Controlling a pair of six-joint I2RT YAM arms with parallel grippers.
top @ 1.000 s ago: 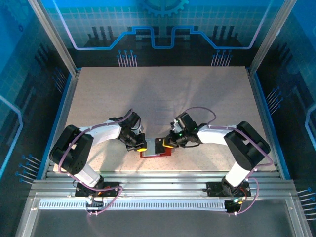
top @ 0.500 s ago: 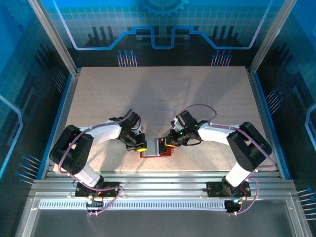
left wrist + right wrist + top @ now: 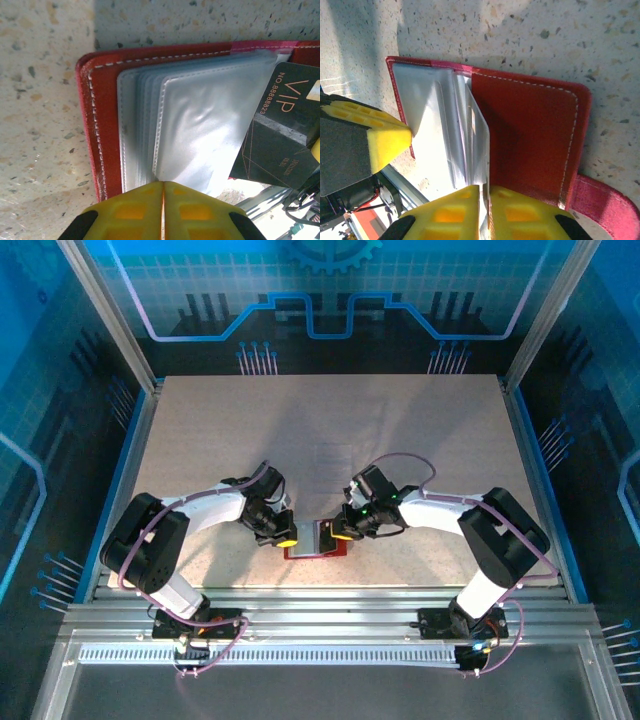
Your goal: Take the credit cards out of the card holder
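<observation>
The dark-red card holder point(image 3: 312, 554) lies open on the table near the front edge, its pale plastic pockets point(image 3: 200, 120) facing up. My left gripper point(image 3: 289, 538) is shut, its yellow tips point(image 3: 163, 186) pressed against the near edge of the pockets. A black credit card point(image 3: 282, 135) marked VIP sticks up out of the holder's right side. In the right wrist view this card point(image 3: 479, 135) is a thin sheet seen nearly edge-on, running between the fingers of my right gripper point(image 3: 485, 192), which is shut on it over the red cover point(image 3: 530, 130).
The holder's red side tab point(image 3: 605, 205) lies on the speckled table to its right. The table's metal front rail point(image 3: 320, 600) runs just in front of the holder. The left gripper's yellow finger point(image 3: 387, 142) sits close beside the pockets.
My right gripper has edged slightly to the left over the holder. The left arm has held still.
</observation>
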